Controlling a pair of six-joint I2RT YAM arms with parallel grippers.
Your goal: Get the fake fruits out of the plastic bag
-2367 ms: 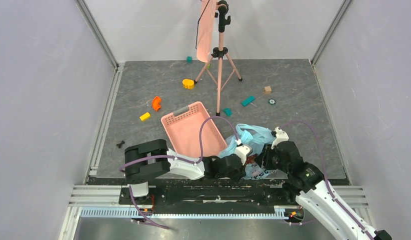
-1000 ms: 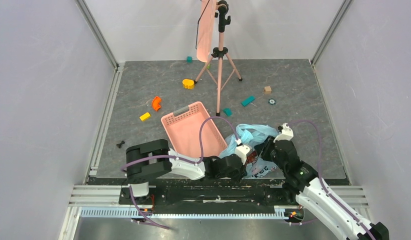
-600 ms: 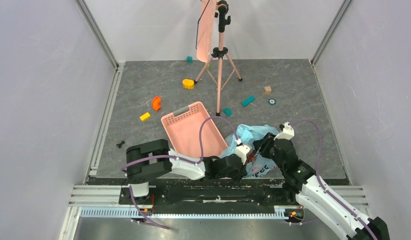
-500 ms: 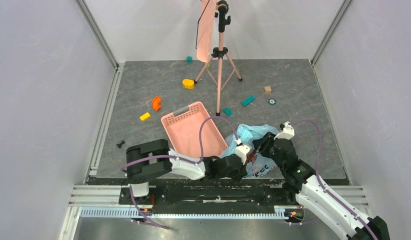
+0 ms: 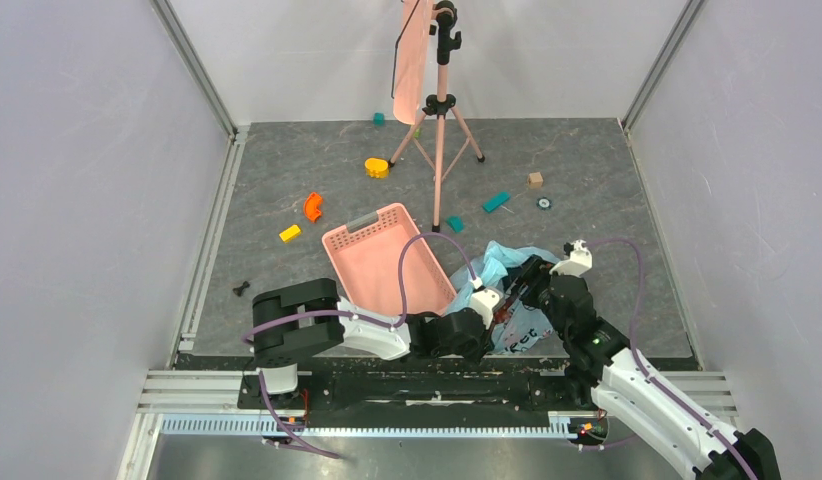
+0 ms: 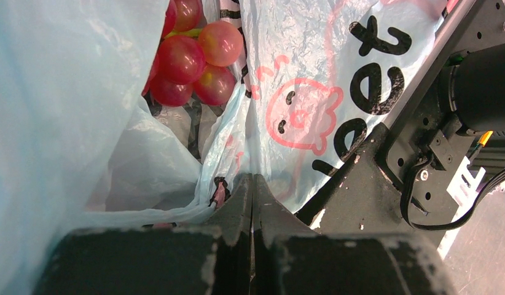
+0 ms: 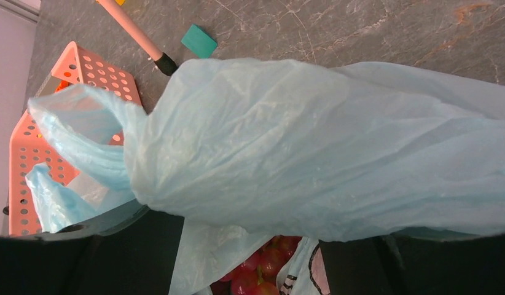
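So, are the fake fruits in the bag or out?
In. The fake fruits sit inside the plastic bag, seen through its mouth.

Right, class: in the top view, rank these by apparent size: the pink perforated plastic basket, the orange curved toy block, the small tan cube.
1. Pink perforated plastic basket, by far.
2. Orange curved toy block.
3. Small tan cube; it lies farther back, so that margin is unsure.

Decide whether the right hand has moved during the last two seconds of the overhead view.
Yes. Measured against the pink basket, the right hand has shifted slightly farther from the robot, upward in the overhead picture.
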